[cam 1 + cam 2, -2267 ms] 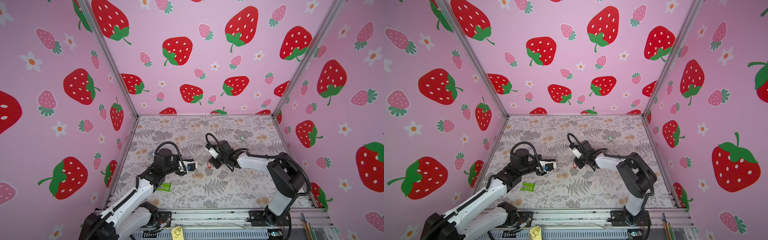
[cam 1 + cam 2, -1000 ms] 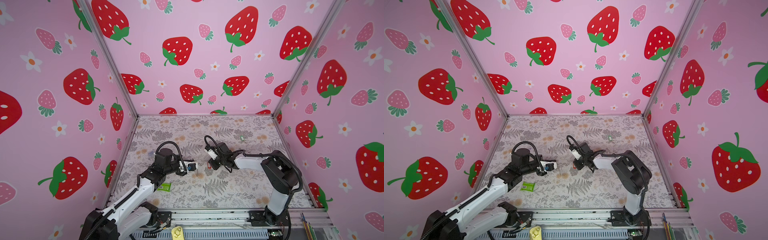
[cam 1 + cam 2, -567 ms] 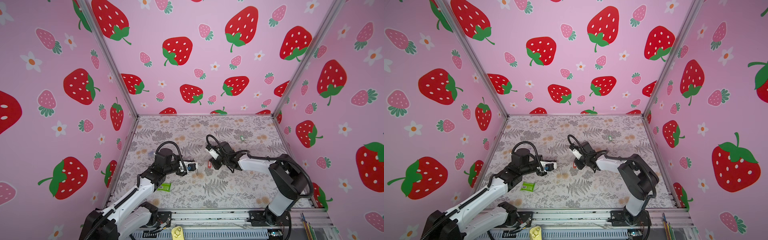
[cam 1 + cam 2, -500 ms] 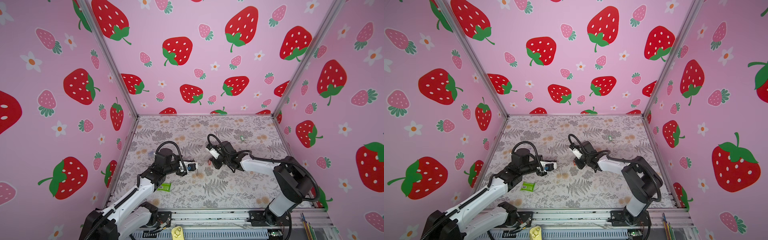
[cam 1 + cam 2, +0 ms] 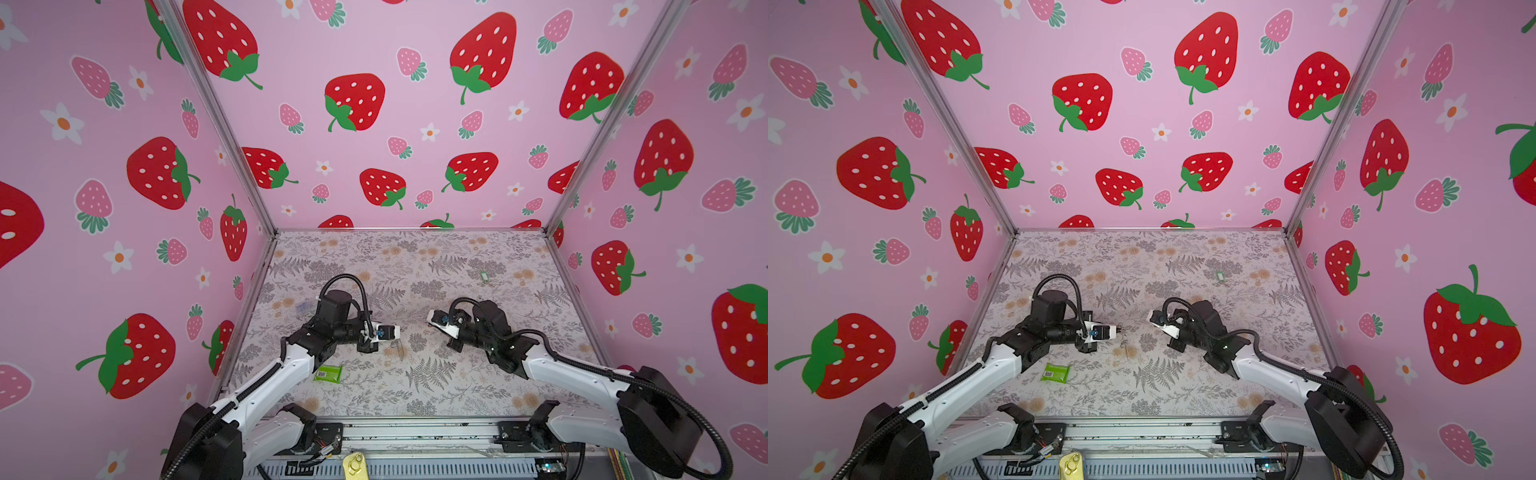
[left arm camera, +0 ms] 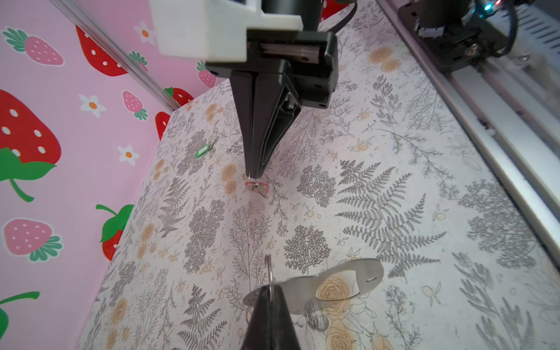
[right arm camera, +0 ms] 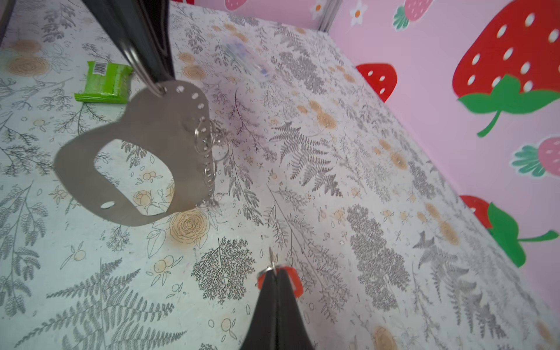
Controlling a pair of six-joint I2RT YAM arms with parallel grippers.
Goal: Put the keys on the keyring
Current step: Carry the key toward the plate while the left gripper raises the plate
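Lower left of centre in a top view, the green packet (image 5: 328, 372) is lying on the bench (image 5: 415, 395). The left jaws are pinching shut on a metal ring of the keyring (image 7: 145, 121), hanging between the arms at mid-frame. The right jaws are clamping the red key (image 7: 293, 283) by its ring. The green key (image 5: 484, 276) is lying upper right.

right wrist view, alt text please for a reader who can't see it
The right gripper, shut, pinches a red key tag by its ring over a floral table. Beyond it the left gripper holds the keyring plate by a metal ring, a green packet lying behind.
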